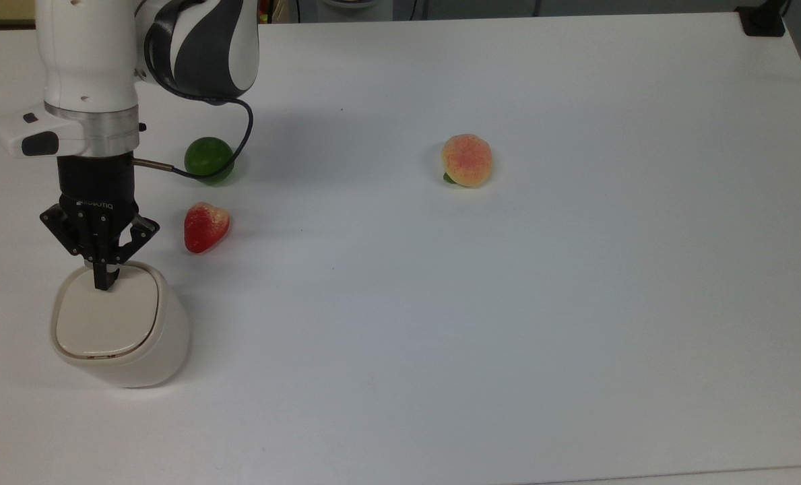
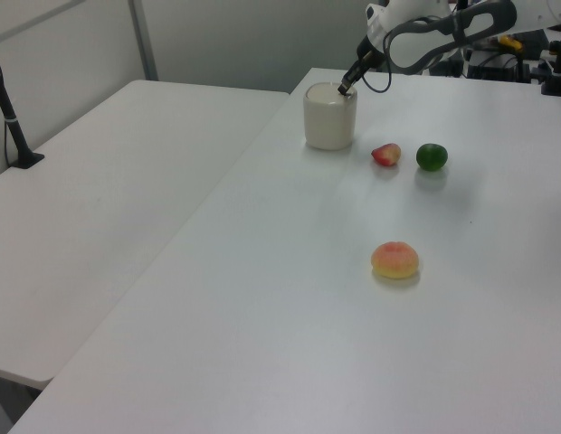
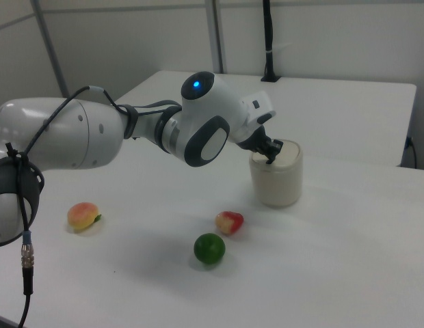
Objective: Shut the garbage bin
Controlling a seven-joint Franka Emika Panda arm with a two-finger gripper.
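the garbage bin [image 1: 118,328] sits at the top view's 8 o'clock, lid flat. the gripper [image 1: 106,285], jaws pinched together on nothing, presses the lid's 12 o'clock edge; pushing harder could tip the bin toward the strawberry [image 1: 205,226].

A robotics lab is showing itself here: a robot arm [image 3: 96,137] is reaching over a bare white table [image 1: 508,303], plain partition panels [image 2: 217,36] are standing behind that table, and cabled equipment [image 2: 525,41] is crowding beyond its far edge.
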